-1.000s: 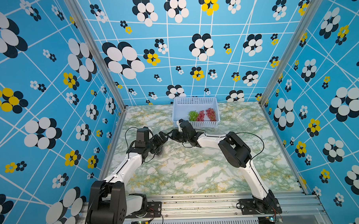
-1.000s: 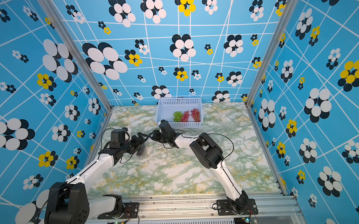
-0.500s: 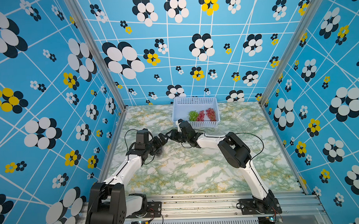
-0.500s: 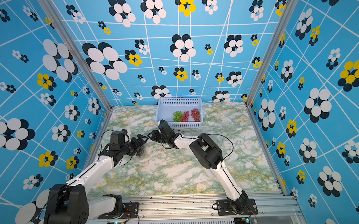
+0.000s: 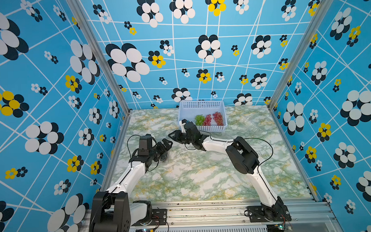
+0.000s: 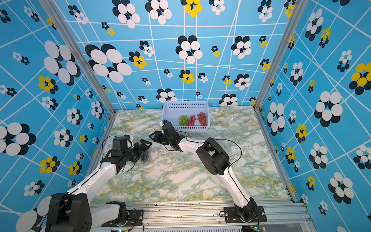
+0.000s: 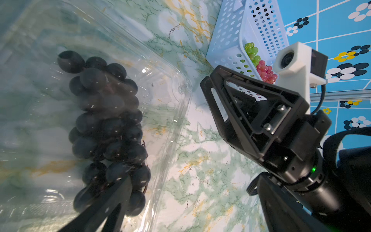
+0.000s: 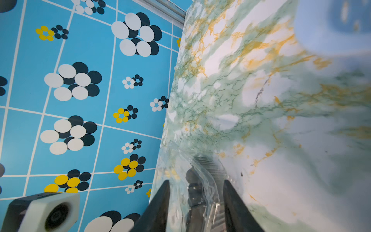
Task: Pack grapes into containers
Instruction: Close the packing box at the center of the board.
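A dark purple-black bunch of grapes (image 7: 104,124) lies inside a clear container (image 7: 170,112) at the table's left. My left gripper (image 5: 167,145) stands open over it, and one of its fingers (image 7: 112,200) shows through the plastic beside the bunch. My right gripper (image 5: 173,135) has come in from the right. Its two fingers (image 8: 160,200) are part open above the table, short of that container (image 8: 200,166). A green bunch (image 5: 199,119) and two red bunches (image 5: 207,120) lie in the basket. The container is barely visible in both top views.
The light-blue perforated basket (image 5: 201,104) stands at the back centre, just behind the right wrist. More clear containers (image 5: 249,122) lie at the back right. Patterned walls close in the left, back and right sides. The two grippers are almost touching.
My right gripper has moved left, closer to the left gripper and the container. The left arm has hardly moved and its jaws stay wide.
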